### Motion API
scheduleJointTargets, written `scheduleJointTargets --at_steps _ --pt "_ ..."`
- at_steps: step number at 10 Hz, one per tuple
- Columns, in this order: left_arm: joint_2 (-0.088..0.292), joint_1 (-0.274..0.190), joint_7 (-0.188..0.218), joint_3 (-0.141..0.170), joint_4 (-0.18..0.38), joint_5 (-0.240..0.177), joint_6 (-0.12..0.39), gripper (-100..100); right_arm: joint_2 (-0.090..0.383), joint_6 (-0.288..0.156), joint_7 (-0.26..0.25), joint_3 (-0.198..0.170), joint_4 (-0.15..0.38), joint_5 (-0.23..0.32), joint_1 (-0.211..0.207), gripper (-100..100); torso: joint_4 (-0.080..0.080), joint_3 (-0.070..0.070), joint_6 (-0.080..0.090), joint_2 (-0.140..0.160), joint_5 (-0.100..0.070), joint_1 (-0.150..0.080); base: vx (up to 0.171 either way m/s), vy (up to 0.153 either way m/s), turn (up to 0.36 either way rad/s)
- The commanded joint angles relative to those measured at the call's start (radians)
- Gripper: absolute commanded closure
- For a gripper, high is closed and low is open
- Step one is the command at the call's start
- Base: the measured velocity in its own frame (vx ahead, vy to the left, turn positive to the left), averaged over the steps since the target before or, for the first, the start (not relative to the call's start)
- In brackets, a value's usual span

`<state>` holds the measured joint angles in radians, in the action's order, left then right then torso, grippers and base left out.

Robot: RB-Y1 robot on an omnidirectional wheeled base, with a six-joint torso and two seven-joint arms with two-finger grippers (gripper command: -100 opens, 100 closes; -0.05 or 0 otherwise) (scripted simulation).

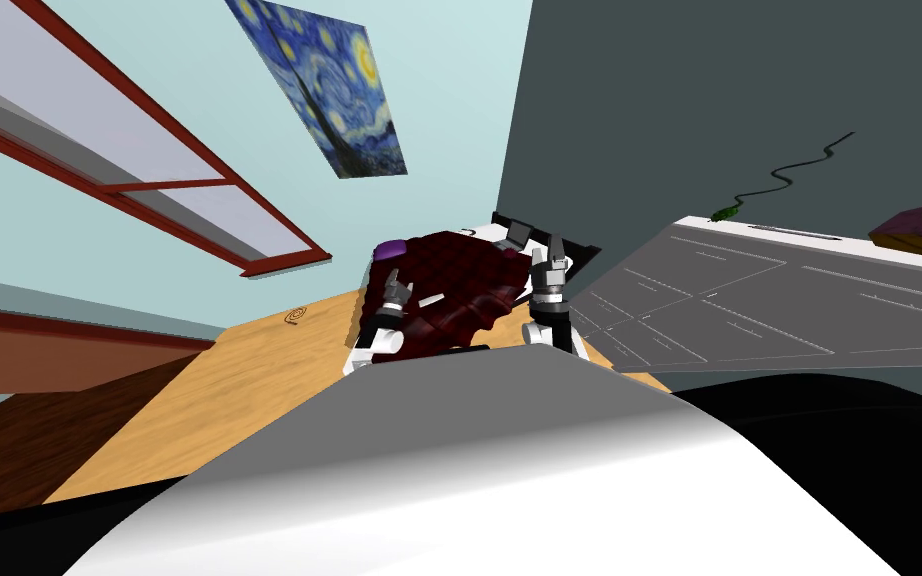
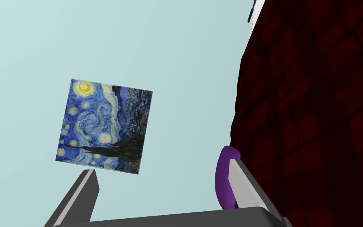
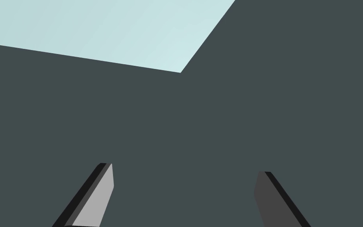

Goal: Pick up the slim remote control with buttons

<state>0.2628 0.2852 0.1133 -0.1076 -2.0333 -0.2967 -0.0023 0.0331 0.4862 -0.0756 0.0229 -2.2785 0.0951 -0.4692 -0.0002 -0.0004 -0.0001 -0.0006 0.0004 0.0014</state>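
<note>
No remote control is gripped yet. A pale slim sliver (image 1: 432, 300) lying on the dark red quilt (image 1: 469, 280) may be it, though no buttons can be made out. The left gripper (image 1: 395, 293) hovers over the quilt just beside that sliver, jaws spread and empty, with a purple pillow (image 2: 221, 177) near one finger. The right gripper (image 1: 555, 256), at the quilt's far side, is likewise spread. Reach, grip and lift remain. A grey panelled cabinet (image 1: 749, 300) beside the quilt likely crowds the right arm.

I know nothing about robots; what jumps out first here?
The swirling blue night-sky painting on the pale blue wall catches the eye first. Then the dark red quilted cover in front of the robot, with the left gripper and right gripper open near it.
</note>
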Motion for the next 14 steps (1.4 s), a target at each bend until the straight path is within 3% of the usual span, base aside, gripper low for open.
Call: scheduleJointTargets --at_steps 1,9,14 --pt "0.018 -0.030 0.002 -0.011 0.037 -0.038 0.050 -100 0.000 0.000 0.000 0.000 0.000 0.000 0.000 0 0.000 0.000 0.000 0.000 0.000 0.000 0.014 0.020 -0.008" --pt "0.064 -0.101 0.014 -0.025 0.124 -0.121 0.257 -100 0.000 0.000 0.000 0.000 0.000 0.000 0.000 0 0.000 -0.001 0.000 -0.002 0.000 -0.002 0.025 0.002 0.000" --pt "0.086 -0.135 0.023 -0.026 0.173 -0.148 0.381 -100 0.000 0.000 0.000 0.000 0.000 0.000 0.000 0 -0.001 -0.002 0.000 -0.003 -0.001 -0.003 0.046 -0.022 0.007"
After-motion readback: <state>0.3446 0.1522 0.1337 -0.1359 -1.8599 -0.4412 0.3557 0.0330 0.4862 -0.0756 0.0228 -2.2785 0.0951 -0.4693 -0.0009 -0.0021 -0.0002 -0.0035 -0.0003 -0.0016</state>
